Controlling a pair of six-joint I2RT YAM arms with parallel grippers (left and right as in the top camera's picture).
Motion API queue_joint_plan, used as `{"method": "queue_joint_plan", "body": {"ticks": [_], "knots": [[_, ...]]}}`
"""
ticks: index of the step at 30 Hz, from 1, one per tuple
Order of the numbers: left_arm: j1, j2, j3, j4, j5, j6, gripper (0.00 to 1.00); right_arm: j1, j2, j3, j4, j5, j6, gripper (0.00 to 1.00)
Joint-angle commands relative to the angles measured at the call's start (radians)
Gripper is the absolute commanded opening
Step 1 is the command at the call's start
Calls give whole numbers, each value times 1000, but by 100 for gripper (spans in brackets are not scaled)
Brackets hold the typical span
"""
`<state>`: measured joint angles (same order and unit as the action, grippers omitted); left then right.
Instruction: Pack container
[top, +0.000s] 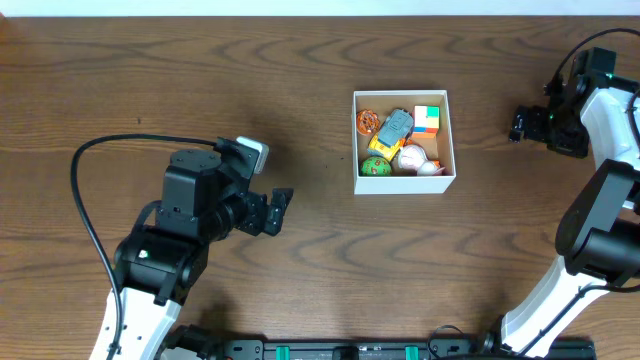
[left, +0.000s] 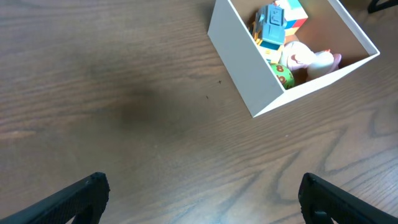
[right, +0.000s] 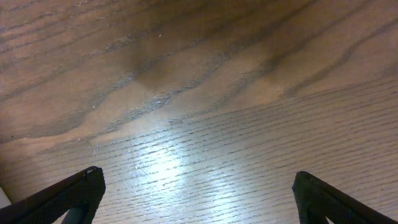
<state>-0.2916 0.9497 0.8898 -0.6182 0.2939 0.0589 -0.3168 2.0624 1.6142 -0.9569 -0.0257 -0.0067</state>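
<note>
Both pairs of jaws stand wide and hold nothing. The left jaws, at the end of the left arm (top: 190, 215), point across the surface (top: 200, 80) toward the container (top: 405, 183). In the left wrist view it lies ahead of them and off to the right, well apart. The right jaws, on the right arm (top: 600, 110), face it from the other side at about the same remove, perhaps a touch nearer. Their own camera shows only bare glossy woodgrain.

The container is square, so it has no long axis to line up with. It has thin, smooth white walls and a tan cardboard floor, and sits near the middle of the surface. Inside, packed close, are:
- a colour-tiled puzzle cube (top: 427, 119)
- a blue-and-yellow toy truck (top: 392, 130)
- an orange ball (top: 367, 122)
- a green-and-yellow ball (top: 376, 167)
- a soft-looking white figure with pink (top: 415, 160)

No loose toy shows on the wood, so the packing looks nearly or fully done. The walls look light and likely to slide if nudged.
</note>
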Motion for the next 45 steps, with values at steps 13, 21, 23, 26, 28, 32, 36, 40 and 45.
{"method": "queue_joint_plan", "body": {"ticks": [13, 21, 23, 26, 28, 32, 36, 40, 45], "knots": [[249, -451, -483, 438, 88, 35, 98, -5, -1, -3, 0, 3, 13, 99], [294, -694, -681, 739, 88, 43, 98, -5, -1, -3, 0, 3, 13, 99], [301, -734, -698, 772, 87, 42, 98, -5, -1, -3, 0, 3, 13, 99], [302, -778, -705, 789, 87, 51, 98, -5, -1, -3, 0, 3, 13, 99], [302, -809, -705, 789, 87, 57, 98, -5, -1, -3, 0, 3, 13, 99], [302, -871, -705, 789, 87, 58, 98, -5, -1, -3, 0, 3, 13, 99], [302, -938, -705, 789, 87, 80, 98, -5, -1, -3, 0, 3, 13, 99], [302, -948, -705, 800, 87, 102, 98, -5, -1, -3, 0, 3, 13, 99], [302, -948, -726, 796, 86, 126, 98, -5, -1, -3, 0, 3, 13, 99]]}}
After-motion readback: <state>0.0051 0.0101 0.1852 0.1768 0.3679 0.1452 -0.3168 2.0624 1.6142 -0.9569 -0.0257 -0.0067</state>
